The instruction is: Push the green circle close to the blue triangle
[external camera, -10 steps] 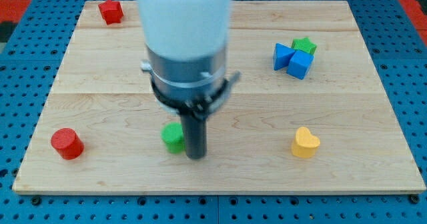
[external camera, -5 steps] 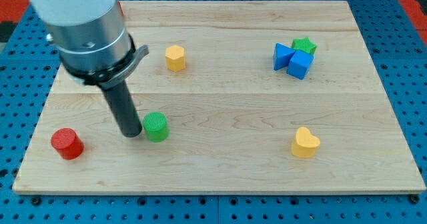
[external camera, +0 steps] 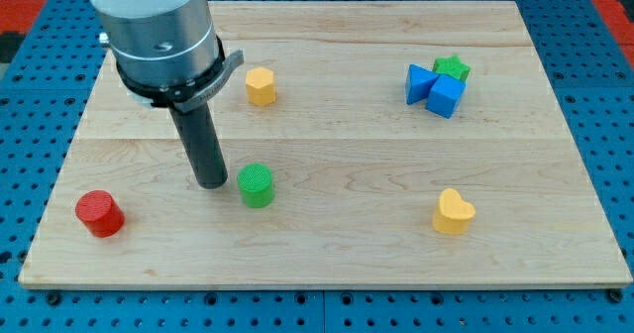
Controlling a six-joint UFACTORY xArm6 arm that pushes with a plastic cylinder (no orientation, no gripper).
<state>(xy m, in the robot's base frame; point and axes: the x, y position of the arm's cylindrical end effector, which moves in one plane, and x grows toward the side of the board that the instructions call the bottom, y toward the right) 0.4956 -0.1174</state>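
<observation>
The green circle is a small green cylinder on the wooden board, left of centre and toward the view's bottom. My tip rests on the board just to its left, close against its side. The blue triangle lies far off at the view's upper right, touching a blue cube and a green star.
A yellow hexagon block sits above the green circle. A yellow heart lies at the lower right. A red cylinder is at the lower left. The arm's body hides the board's top left corner.
My tip swung from the green circle's right side to its left, then moved right. The green circle shifted left, then slid back to the right and slightly up.
</observation>
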